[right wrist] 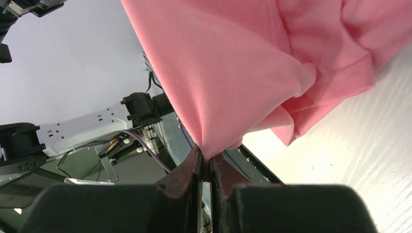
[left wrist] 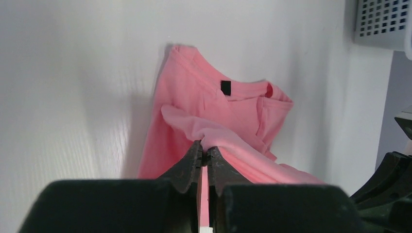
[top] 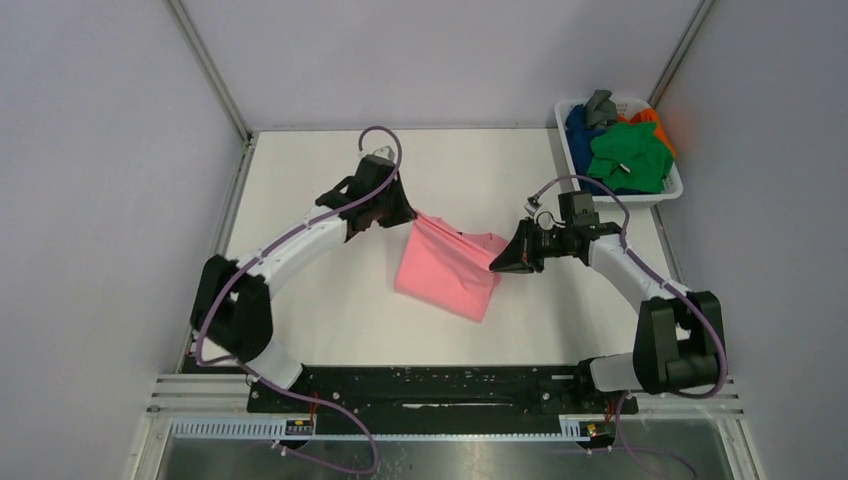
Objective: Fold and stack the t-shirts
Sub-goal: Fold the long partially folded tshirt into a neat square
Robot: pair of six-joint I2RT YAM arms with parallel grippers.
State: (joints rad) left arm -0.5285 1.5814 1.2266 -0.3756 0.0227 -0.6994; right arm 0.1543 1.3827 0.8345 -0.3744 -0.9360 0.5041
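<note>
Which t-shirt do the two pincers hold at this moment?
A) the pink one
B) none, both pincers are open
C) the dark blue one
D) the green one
A: the left pincer and the right pincer are each shut on cloth of the pink t-shirt.

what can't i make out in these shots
Top view: shirts lower in the basket, covered by the green t-shirt.
Left wrist view: most of the basket, cut off at the top right corner.
Right wrist view: much of the pink t-shirt, cut off by the top edge.
</note>
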